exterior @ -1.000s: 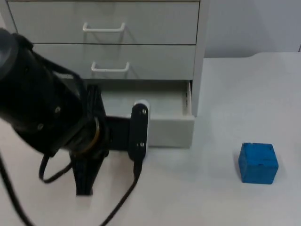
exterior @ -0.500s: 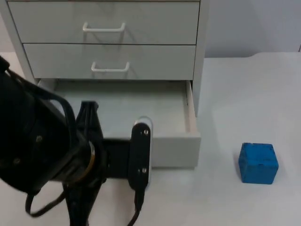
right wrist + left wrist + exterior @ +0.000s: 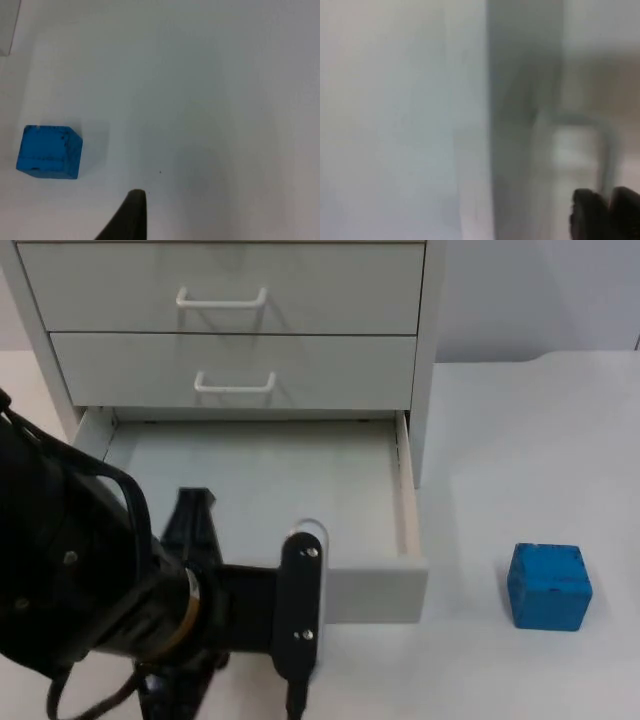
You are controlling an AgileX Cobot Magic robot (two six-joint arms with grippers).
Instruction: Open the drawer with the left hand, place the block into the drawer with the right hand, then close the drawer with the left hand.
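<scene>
The white cabinet's bottom drawer [image 3: 408, 502] stands pulled out and its inside looks bare. My left arm [image 3: 90, 610] covers the drawer's front left part. In the blurred left wrist view my left gripper [image 3: 607, 212] is starting to open at the drawer's white handle [image 3: 605, 145]. The blue block [image 3: 548, 585] rests on the table to the right of the drawer, apart from it. My right gripper [image 3: 131, 217] hovers over the table well away from the blue block [image 3: 48, 151].
The cabinet [image 3: 300, 300] has two upper drawers, both closed, each with a white handle. White table top [image 3: 520, 440] stretches to the right of the cabinet and around the block. A grey wall stands behind.
The bottom drawer has slid further out towards the table's front. My left arm has drawn back with it. The block has stayed where it was.
</scene>
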